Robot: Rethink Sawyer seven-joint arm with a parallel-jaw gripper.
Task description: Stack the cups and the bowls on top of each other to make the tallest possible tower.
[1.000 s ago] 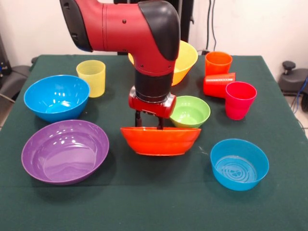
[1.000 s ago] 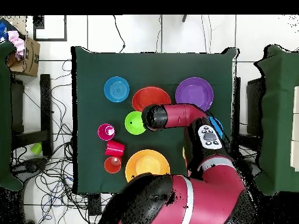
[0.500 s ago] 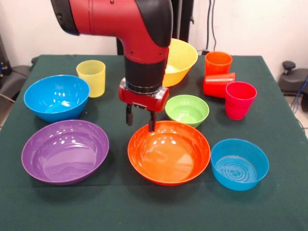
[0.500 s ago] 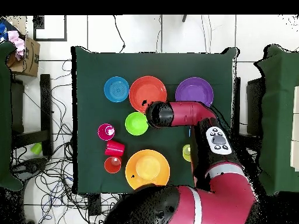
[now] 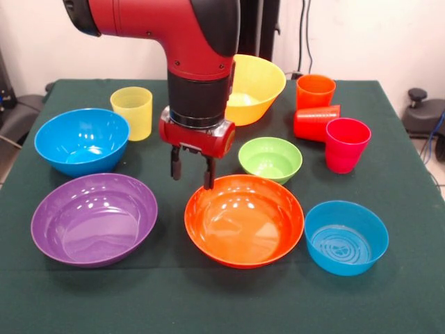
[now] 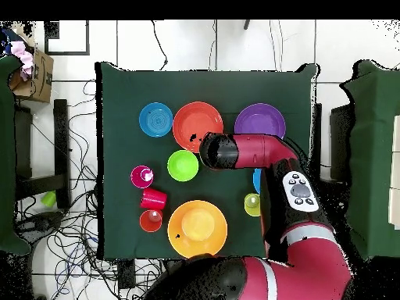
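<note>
Moved: orange-red bowl point(image 5: 244, 220), tipped on edge in the gripper point(image 5: 190, 171) a second ago, now sits flat and released; arm is lifting away left.
Gripper: fingers apart, empty, just above the bowl's far-left rim.
Yellow bowl point(image 5: 256, 86): far side, biggest, best base.
Purple bowl point(image 5: 94, 218): front left, wide.
Bowls handling: light, stiff, glossy, likely slippery; pinch the rim wall.
Cups point(image 5: 347, 144): right rear, one lying down; grip at lip.

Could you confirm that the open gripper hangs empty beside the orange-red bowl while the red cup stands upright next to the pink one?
Not quite: the front view shows the red cup lying on its side. The open gripper does hang empty beside the orange-red bowl, by the green bowl.
</note>
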